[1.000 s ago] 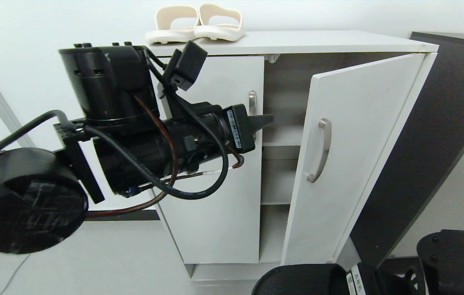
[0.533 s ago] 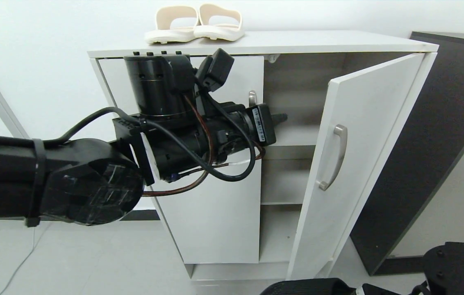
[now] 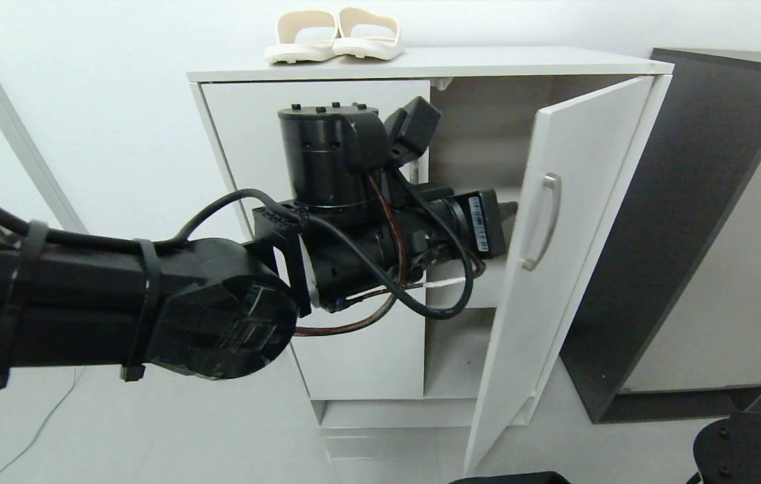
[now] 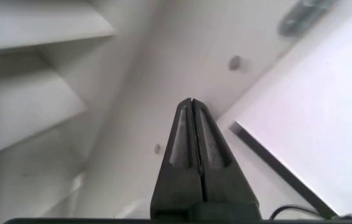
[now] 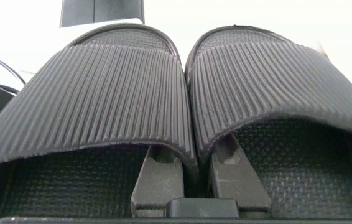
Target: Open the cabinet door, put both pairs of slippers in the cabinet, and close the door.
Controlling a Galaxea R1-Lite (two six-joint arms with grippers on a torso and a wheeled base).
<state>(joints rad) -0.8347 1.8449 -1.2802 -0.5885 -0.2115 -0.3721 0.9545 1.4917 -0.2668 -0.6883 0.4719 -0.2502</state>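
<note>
Coming in from the left of the frame, the left gripper (image 3: 509, 210) is nosing its tip at the inner face of the right cabinet door (image 3: 575, 202), its jaws pressed together on nothing. The cream slippers (image 3: 333, 35) are sitting at upper centre on the cabinet top (image 3: 522, 60). The door is standing wider than a second ago, so the shelves are becoming reachable. The right gripper (image 5: 194, 177) is moving, its jaws pinching the dark ribbed slippers (image 5: 114, 99).

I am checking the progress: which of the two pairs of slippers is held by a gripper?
The black ribbed pair, pinched by the right gripper where its two slippers meet. The cream pair lies on top of the cabinet.
</note>
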